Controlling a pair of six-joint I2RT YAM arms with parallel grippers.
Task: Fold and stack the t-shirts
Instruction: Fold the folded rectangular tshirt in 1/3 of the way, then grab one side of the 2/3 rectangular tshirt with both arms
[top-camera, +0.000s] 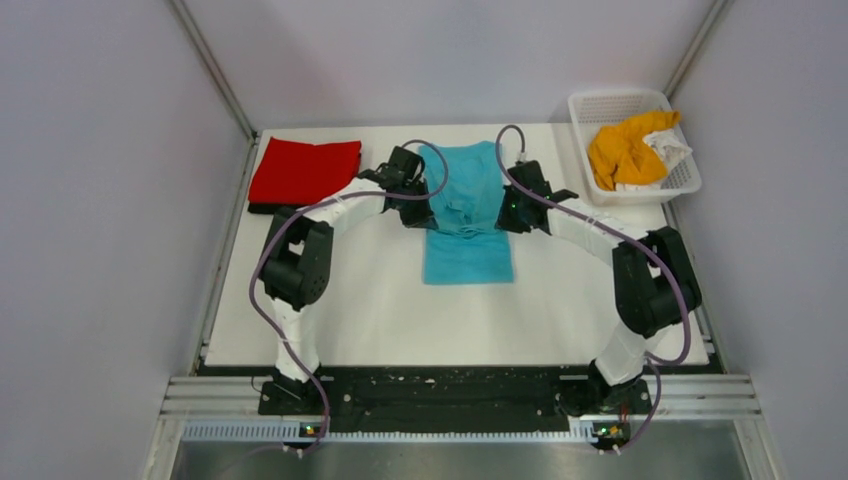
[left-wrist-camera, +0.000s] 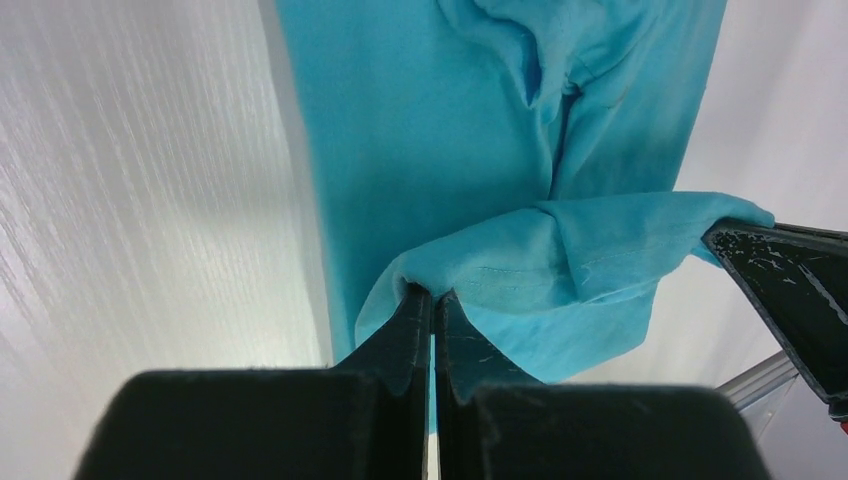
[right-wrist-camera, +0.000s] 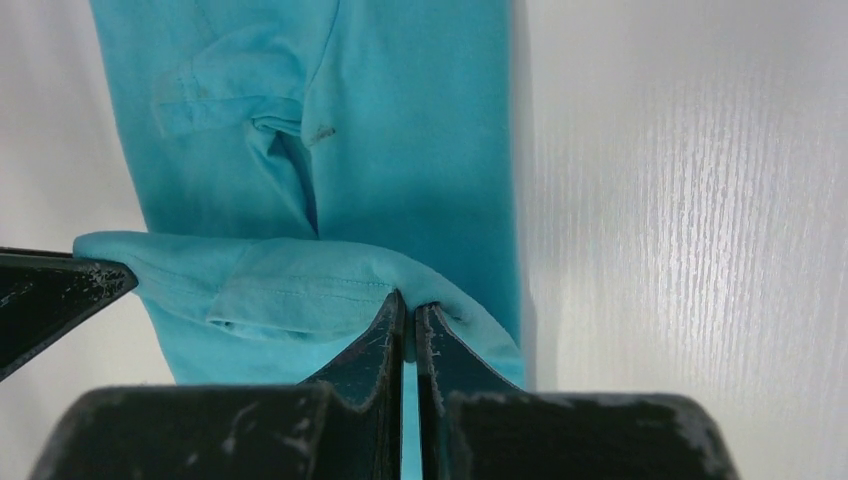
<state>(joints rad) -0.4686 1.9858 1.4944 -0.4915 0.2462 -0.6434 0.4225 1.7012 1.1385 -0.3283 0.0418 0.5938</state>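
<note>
the turquoise shirt (top-camera: 468, 250) lies lengthwise mid-table (top-camera: 380, 310), one stitched edge raised off the flat part. the left end effector (left-wrist-camera: 432, 300) is pinched tight on that edge's left corner and the right end effector (right-wrist-camera: 410, 312) is pinched tight on its right corner, the fold stretched between them. a folded red shirt (top-camera: 305, 170) lies far left, just beside the left arm. a basket (top-camera: 600, 102) at far right holds an orange shirt (top-camera: 622, 150) and a white shirt (top-camera: 668, 150).

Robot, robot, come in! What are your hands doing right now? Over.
Left gripper shut on turquoise shirt. Right gripper shut on it too. Shirt edge lifted between them. Nothing in the way.
</note>
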